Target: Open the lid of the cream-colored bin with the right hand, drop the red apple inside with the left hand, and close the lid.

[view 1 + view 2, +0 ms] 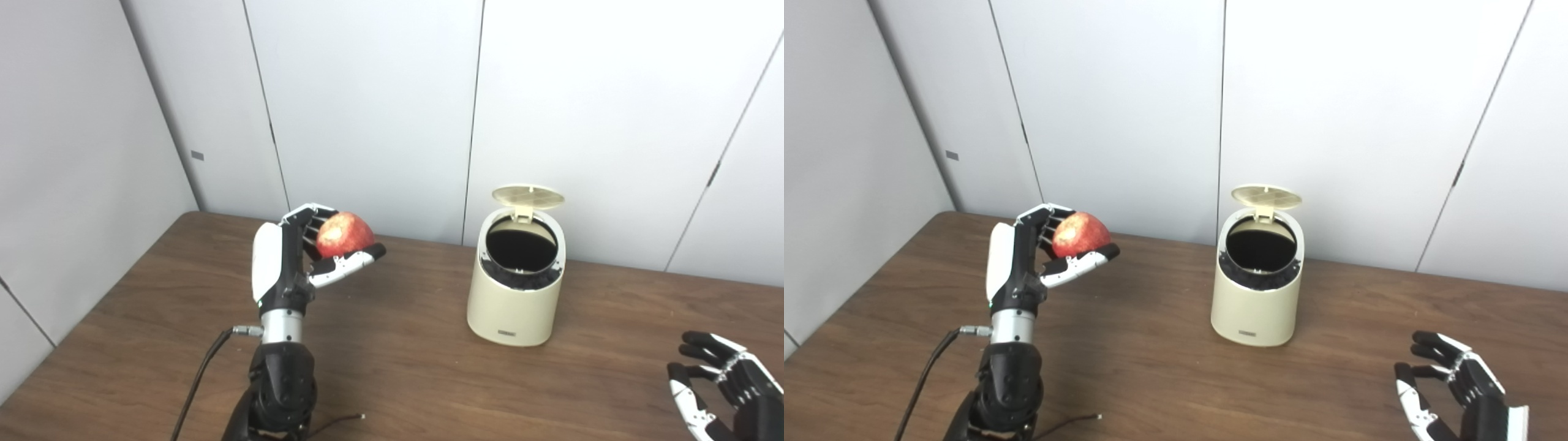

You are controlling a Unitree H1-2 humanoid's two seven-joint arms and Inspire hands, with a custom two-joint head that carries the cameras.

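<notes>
The cream-colored bin (514, 294) stands on the brown table (398, 361), right of centre near the back wall. Its round lid (528, 196) is tipped up at the back and the dark inside shows. My left hand (306, 254) is raised above the table, left of the bin, shut on the red apple (343, 234), which rests between fingers and thumb. My right hand (719, 383) is open and empty, low at the table's front right, well apart from the bin. The bin (1257, 297) and apple (1080, 234) show the same way in the right eye view.
White wall panels (367, 110) rise just behind the table's back edge. A black cable (199, 380) hangs from my left forearm down to the table's front. Bare table lies between the left hand and the bin.
</notes>
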